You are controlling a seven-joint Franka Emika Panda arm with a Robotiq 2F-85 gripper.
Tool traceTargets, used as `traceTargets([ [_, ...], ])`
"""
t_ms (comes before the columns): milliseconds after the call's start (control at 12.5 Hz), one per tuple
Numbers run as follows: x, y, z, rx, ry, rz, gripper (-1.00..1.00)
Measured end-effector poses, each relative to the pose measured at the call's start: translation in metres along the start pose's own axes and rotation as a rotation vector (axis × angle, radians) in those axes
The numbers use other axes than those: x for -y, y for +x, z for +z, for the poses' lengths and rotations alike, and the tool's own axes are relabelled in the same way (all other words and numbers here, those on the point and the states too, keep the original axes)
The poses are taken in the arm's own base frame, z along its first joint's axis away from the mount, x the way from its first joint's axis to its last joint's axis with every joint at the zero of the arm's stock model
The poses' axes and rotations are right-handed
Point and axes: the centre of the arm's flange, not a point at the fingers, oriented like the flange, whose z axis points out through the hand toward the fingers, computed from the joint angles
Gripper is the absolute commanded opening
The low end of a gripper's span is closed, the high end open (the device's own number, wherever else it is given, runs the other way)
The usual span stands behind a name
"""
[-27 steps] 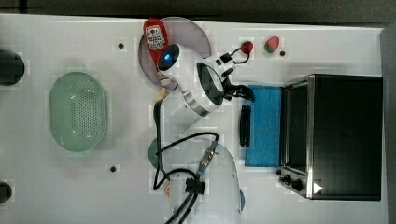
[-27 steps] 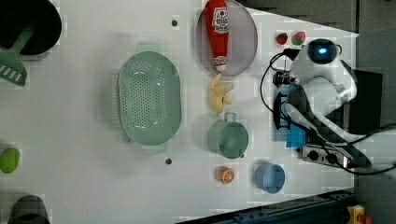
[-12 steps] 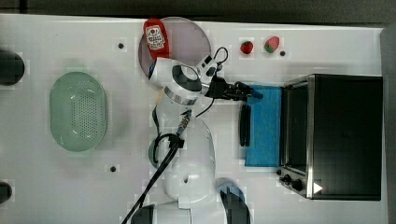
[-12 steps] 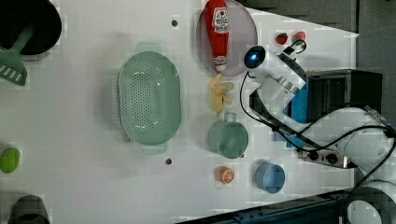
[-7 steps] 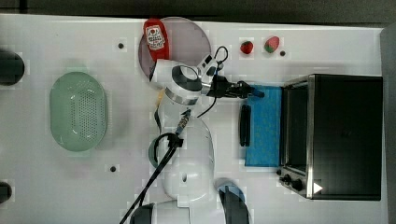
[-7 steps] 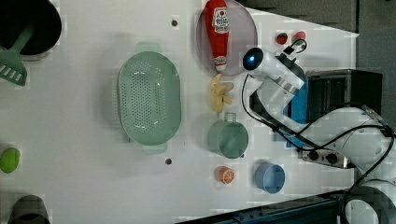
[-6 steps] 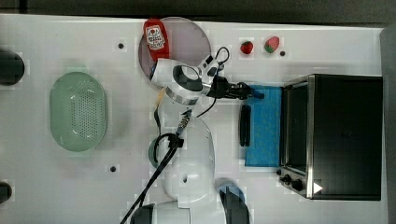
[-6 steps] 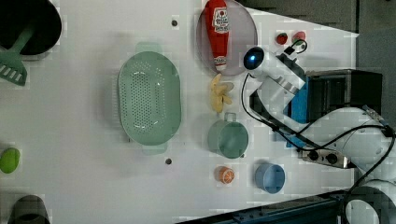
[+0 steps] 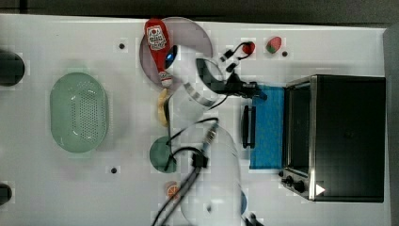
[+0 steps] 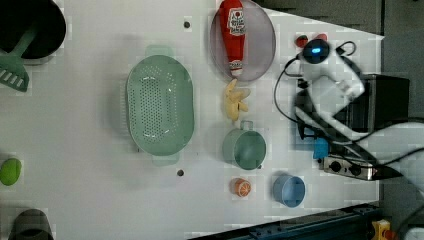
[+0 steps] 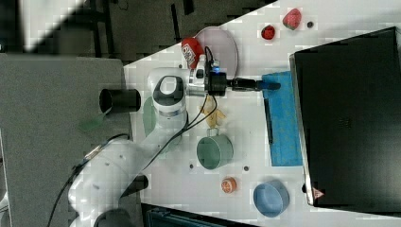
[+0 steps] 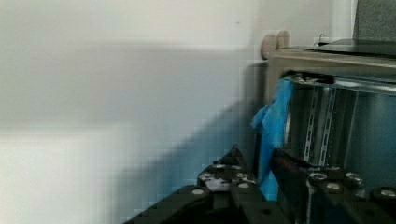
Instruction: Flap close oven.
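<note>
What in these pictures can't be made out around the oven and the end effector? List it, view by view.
- Top view: whether the end effector touches the oven door's corner; it is too small and dark.
- Left view: the oven door; the arm covers most of it.
- Wrist view: the door handle; the fingers and the picture's edge cut it off.
- Right view: the oven's knobs; its dark top hides them.
</note>
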Motion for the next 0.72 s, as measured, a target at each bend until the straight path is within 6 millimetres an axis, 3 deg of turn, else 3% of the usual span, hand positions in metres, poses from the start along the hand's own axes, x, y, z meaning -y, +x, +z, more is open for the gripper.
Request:
traceTargets([
  [400,-0.133,0.007,-0.012,-0.007,0.345,0.094,-0.48],
  [640,-0.198,0.007,0.017,-0.023,0.488,0.132,-0.48],
  [720,-0.215,0.004,0.033,-0.009,0.535,0.155,-0.40],
])
